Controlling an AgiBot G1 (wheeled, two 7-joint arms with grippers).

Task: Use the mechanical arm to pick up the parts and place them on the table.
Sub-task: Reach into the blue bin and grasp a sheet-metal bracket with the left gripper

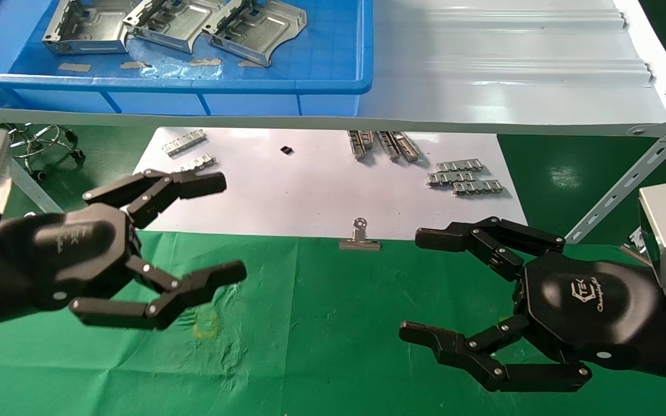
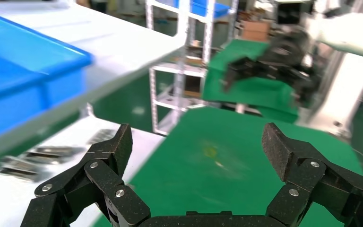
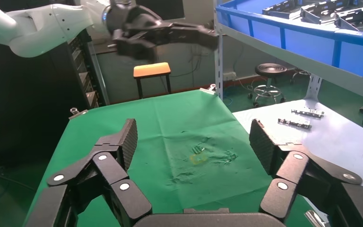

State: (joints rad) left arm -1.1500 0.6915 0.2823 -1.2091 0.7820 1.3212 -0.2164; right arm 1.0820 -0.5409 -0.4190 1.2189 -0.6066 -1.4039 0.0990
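Three silver stamped parts (image 1: 171, 23) lie in the blue tray (image 1: 333, 86) on the grey shelf at the back left; they also show in the right wrist view (image 3: 321, 9). My left gripper (image 1: 220, 228) is open and empty, raised above the left of the green-clothed table (image 1: 333, 346), below the tray. It also shows in its own wrist view (image 2: 198, 142). My right gripper (image 1: 420, 286) is open and empty over the table's right side; it also shows in its wrist view (image 3: 194, 137). A faint yellow mark (image 1: 206, 327) sits on the cloth.
A white sheet (image 1: 321, 190) behind the cloth holds small toothed strips (image 1: 465, 176) and a binder clip (image 1: 359, 238). The grey shelf edge (image 1: 483, 124) overhangs the sheet. A slanted shelf brace (image 1: 633, 176) stands at the right, a stool (image 1: 41, 144) at the left.
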